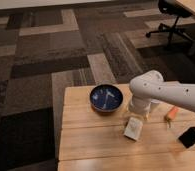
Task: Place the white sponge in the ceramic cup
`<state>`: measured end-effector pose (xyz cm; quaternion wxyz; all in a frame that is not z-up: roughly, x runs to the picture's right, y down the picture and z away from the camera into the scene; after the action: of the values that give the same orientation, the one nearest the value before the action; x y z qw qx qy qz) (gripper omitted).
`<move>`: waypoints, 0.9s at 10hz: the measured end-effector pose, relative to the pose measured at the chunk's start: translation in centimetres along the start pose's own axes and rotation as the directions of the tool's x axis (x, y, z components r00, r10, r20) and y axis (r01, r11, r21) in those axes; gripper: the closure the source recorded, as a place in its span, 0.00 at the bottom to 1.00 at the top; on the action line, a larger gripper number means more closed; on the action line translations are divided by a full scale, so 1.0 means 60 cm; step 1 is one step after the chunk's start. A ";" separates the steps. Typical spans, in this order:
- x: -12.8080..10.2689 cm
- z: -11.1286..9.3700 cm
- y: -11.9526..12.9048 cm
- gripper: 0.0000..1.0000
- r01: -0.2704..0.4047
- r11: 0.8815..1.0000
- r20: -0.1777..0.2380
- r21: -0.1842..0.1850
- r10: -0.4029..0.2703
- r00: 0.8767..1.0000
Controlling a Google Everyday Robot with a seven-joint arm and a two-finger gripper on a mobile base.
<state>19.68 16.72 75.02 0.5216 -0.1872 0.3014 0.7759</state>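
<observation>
Here the arm reaches in over the counter's right edge and bends straight down. Its tool hangs with jaws spread just above the white sponge, lying mid-counter.

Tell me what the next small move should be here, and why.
Probably lower the gripper a little, onto the white sponge. The gripper hangs open just above the sponge's far edge, and the sponge lies flat on the table, not yet held. The ceramic cup stands just behind, mostly hidden by the arm, so the grasp likely comes first.
</observation>
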 end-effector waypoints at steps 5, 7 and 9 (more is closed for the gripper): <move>-0.002 0.028 -0.017 0.35 -0.016 1.000 -0.014 0.000 0.016 1.000; 0.004 0.045 -0.019 0.35 -0.015 1.000 -0.026 -0.018 0.014 1.000; 0.007 0.053 -0.022 0.35 -0.017 0.999 -0.032 -0.030 0.016 0.999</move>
<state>20.78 19.49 76.78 0.5076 -0.2047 0.2994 0.7815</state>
